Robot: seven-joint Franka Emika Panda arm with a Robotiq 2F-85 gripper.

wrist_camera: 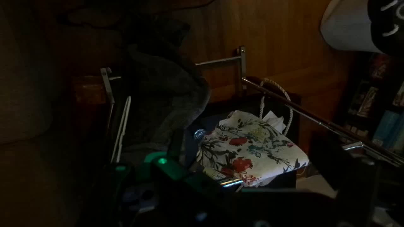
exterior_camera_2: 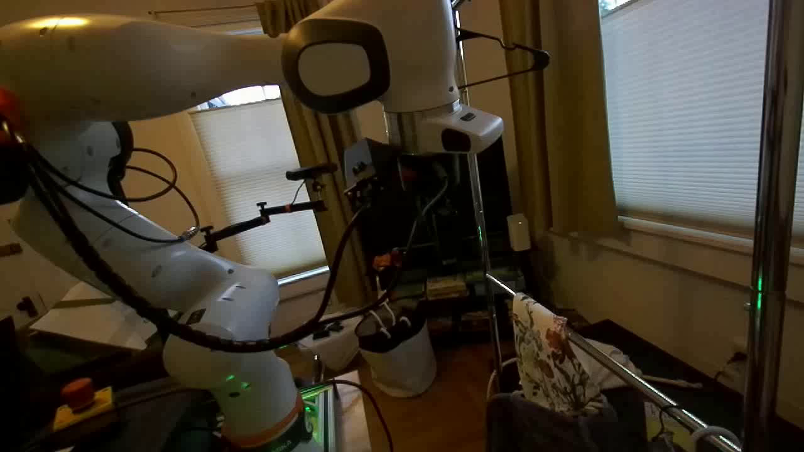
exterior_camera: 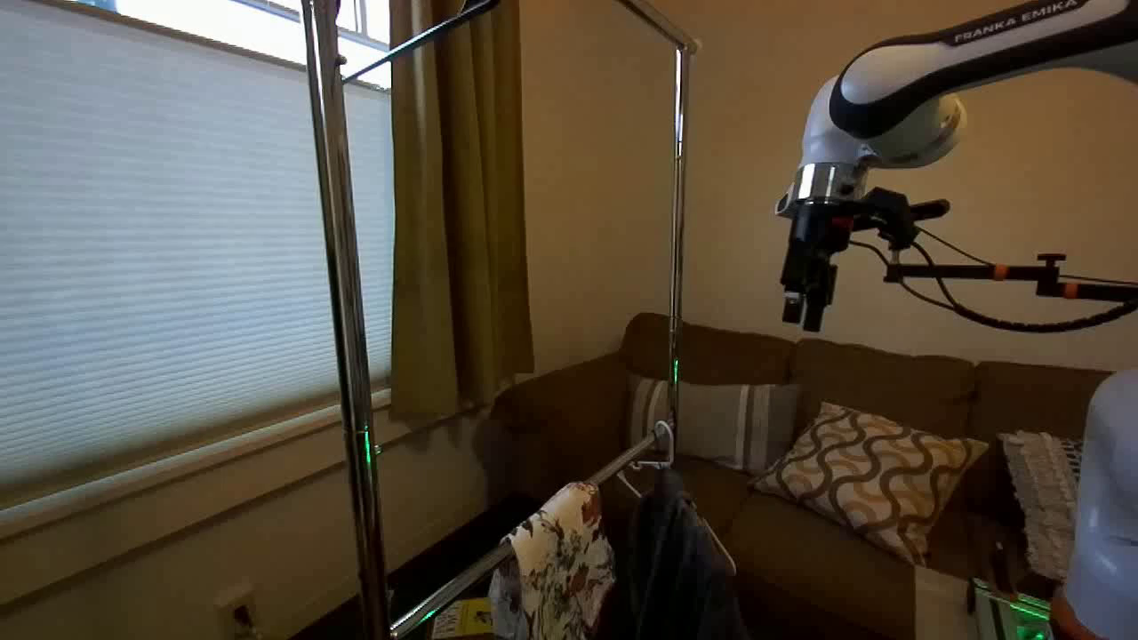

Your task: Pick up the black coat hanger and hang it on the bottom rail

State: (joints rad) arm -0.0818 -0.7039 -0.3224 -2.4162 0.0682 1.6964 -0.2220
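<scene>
One black hanger [exterior_camera_2: 537, 59] up high, likely hung on rack [exterior_camera: 678, 222]. Gripper [exterior_camera: 802, 313] jaws apart, nothing held: likely saving room for hanger. Flower cloth [exterior_camera: 560, 542] drapes over bottom rail [exterior_camera_2: 628, 374]; rail holds it.

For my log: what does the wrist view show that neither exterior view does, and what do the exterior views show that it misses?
Wrist view only: the clothes-rack feet.

Exterior views only: the black coat hanger high up, the pleated window shade, the curtain and the Franka arm.

Shared by all: the floral cloth over the bottom rail, and the dark garment.
</scene>
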